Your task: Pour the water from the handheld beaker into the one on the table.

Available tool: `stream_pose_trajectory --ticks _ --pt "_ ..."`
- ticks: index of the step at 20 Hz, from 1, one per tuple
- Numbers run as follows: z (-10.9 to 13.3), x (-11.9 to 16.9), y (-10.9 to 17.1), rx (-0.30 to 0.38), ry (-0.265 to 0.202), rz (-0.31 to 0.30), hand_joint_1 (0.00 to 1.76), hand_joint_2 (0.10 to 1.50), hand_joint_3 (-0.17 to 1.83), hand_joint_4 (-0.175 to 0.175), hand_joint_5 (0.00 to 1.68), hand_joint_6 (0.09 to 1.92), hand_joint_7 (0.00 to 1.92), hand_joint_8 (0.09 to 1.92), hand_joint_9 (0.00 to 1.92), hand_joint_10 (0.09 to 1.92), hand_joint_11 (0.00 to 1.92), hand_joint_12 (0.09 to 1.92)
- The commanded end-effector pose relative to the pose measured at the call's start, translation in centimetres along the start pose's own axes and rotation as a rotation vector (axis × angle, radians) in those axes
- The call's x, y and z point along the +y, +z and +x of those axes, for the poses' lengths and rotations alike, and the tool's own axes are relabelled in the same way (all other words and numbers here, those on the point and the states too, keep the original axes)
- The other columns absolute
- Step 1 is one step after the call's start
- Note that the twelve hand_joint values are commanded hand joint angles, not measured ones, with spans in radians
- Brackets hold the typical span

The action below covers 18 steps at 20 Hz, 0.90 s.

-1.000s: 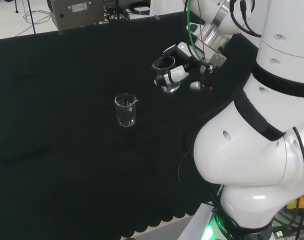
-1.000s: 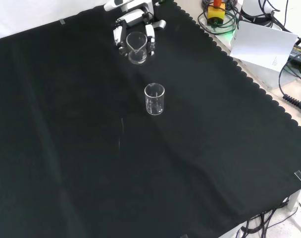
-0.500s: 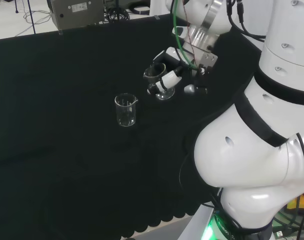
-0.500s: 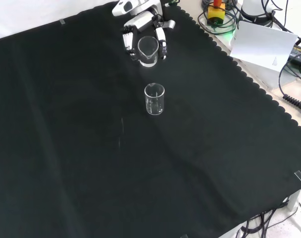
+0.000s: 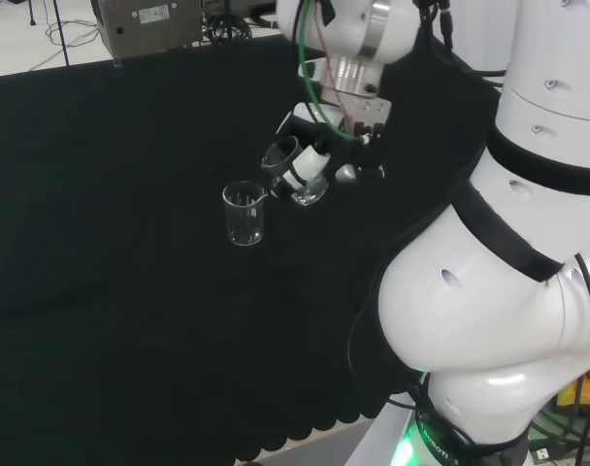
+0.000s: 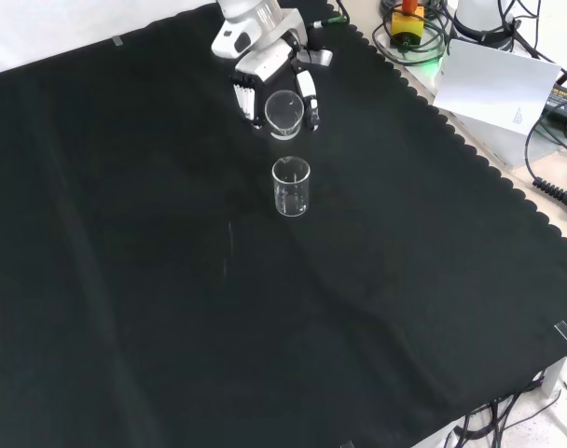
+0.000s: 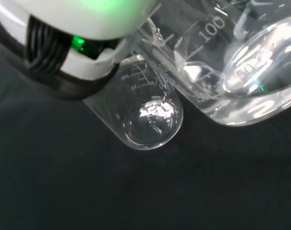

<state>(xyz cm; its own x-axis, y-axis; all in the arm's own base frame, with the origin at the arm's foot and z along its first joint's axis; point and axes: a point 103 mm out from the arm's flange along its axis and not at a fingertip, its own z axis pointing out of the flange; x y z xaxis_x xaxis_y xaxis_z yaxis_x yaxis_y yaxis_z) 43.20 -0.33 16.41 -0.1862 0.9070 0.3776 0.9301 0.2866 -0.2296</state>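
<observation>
Cloth: the black cloth (image 6: 153, 308) covers my whole bench, with a scalloped edge along the right of the front view
Standing beaker: the small clear glass beaker with printed graduation marks (image 6: 291, 187) stands upright on the cloth, nearest the front camera; in the head view (image 5: 245, 214) it sits just left of my hand, spout turned toward it
Gap: in the front view the standing beaker is just below the one I carry, near but apart; in the head view the two rims are close, not touching
Held beaker: the second clear glass beaker, the one holding water (image 6: 283, 114), is up off the cloth in my grip and tilted, its mouth leaning toward the standing beaker (image 5: 281, 157)
Water: in the wrist view a clear pool shows inside the held beaker's base (image 7: 251, 81), beside the standing beaker's round bottom seen from above (image 7: 150, 122); I see no stream between them
Fingers: my black and white hand (image 6: 265, 65) has its fingers (image 6: 308, 98) curled round the held beaker, one either side of the glass in the front view
Hand in head view: my hand (image 5: 319, 146) hangs under the white wrist link, above the cloth
</observation>
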Motion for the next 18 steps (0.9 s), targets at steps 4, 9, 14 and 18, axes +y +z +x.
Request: stream_pose_trajectory --ticks 4,9,14,18 --pt "1.8 1.7 0.2 -0.143 -0.006 0.112 1.31 0.62 0.74 -0.175 1.22 0.77 1.28 0.75 1.51 0.67 1.25 0.74" --pt "1.7 1.6 -0.1 -0.205 0.016 0.151 1.31 0.62 0.74 -0.175 1.22 0.77 1.28 0.75 1.51 0.67 1.26 0.74" --pt "2.1 1.7 -0.3 -0.253 0.030 0.192 1.31 0.62 0.74 -0.175 1.22 0.77 1.27 0.75 1.51 0.68 1.26 0.75" --pt "2.8 1.9 -0.4 -0.302 0.051 0.227 1.31 0.62 0.75 -0.175 1.22 0.77 1.27 0.76 1.51 0.68 1.26 0.75"
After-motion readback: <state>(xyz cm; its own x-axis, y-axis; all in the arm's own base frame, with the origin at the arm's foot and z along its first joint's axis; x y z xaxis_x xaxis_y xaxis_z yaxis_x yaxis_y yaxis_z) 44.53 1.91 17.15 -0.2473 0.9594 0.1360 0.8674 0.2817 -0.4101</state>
